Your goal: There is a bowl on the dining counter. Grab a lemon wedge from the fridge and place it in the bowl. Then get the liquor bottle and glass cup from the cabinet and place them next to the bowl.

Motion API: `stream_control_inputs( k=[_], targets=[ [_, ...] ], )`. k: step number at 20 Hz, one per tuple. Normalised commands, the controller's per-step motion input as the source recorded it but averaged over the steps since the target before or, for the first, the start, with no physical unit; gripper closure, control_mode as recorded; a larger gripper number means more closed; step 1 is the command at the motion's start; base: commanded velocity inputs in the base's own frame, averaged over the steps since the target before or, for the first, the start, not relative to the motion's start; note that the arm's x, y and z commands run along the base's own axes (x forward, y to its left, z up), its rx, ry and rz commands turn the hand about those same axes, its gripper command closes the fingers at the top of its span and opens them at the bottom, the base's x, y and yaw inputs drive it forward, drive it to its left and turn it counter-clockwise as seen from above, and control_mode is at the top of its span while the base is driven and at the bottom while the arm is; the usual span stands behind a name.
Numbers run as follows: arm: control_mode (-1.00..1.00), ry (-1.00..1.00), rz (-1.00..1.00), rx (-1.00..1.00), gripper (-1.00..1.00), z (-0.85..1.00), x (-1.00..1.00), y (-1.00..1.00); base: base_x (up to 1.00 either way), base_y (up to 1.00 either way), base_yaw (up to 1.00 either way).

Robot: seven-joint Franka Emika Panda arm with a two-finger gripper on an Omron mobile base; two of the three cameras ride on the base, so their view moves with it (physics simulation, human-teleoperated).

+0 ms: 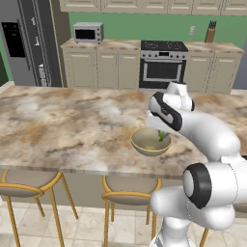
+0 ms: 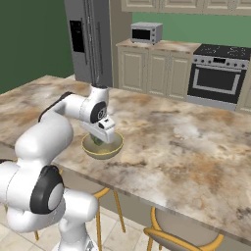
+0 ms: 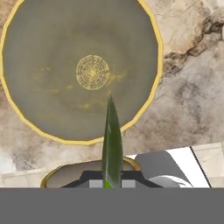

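Note:
The olive-tan bowl (image 1: 144, 147) (image 2: 113, 148) (image 3: 52, 87) sits near the front edge of the dining counter (image 1: 67, 125) (image 2: 186, 142) (image 3: 192, 96). My gripper (image 1: 161, 134) (image 2: 100, 139) (image 3: 112, 183) hangs just over the bowl's near side, pointing down. It is shut on the lemon wedge (image 3: 112, 140) (image 1: 162, 137), a thin dark green sliver standing out from between the fingertips, with its tip over the bowl's inside. The bowl holds nothing else. The grey fridge (image 1: 26, 43) (image 2: 90, 39) stands closed at the back left.
Yellow-framed stools (image 1: 29, 185) (image 1: 130, 190) stand under the counter's front edge, one of them below the hand (image 3: 78, 171). Behind the counter are cream cabinets, a microwave (image 1: 88, 33) (image 2: 146, 32), a stove (image 1: 162, 65) (image 2: 218, 73) and a knife block (image 1: 211, 33).

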Motion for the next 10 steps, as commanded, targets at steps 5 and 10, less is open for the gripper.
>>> stream_control_inputs(
  k=[5, 10],
  targets=[
    [-1.00, 0.01, 0.00, 0.00, 1.00, -0.26, 0.25, -0.01, 0.00, 0.00, 0.00],
    [-1.00, 0.04, 0.00, 0.00, 1.00, -0.23, 0.25, 0.00, 0.00, 0.00, 0.00]
  ],
)
